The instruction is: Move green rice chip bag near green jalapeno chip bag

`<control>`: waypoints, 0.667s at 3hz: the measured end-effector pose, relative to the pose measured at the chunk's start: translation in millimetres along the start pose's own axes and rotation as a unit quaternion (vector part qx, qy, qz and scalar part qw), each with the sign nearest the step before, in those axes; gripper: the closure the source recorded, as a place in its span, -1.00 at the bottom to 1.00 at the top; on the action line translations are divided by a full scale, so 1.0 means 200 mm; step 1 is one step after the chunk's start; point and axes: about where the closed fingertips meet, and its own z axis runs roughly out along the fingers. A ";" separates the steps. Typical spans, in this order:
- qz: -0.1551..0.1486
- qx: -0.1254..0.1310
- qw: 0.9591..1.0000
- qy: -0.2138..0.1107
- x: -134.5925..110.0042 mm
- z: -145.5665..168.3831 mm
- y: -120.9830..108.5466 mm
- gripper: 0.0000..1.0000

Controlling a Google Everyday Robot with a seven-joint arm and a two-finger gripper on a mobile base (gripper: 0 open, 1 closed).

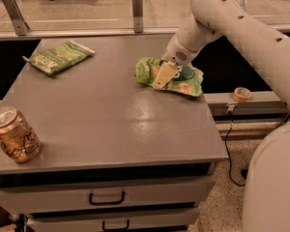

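The green rice chip bag [188,82] is puffy and bright green with pictures of tan cakes. It lies near the right edge of the grey table [111,115], toward the back. My gripper [165,75] comes down from the upper right and sits over the bag's left-middle part, hiding some of it. The green jalapeno chip bag [59,57] is flat and duller green with white ends. It lies at the table's back left, well apart from the rice bag.
A tan drink can [13,135] stands at the table's front left corner. A roll of tape [241,94] sits on a ledge right of the table. Drawers with handles [106,197] are below the top. My arm [246,28] spans the upper right.
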 end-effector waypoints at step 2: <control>0.004 -0.004 1.000 0.000 -0.01 -0.03 0.00 0.84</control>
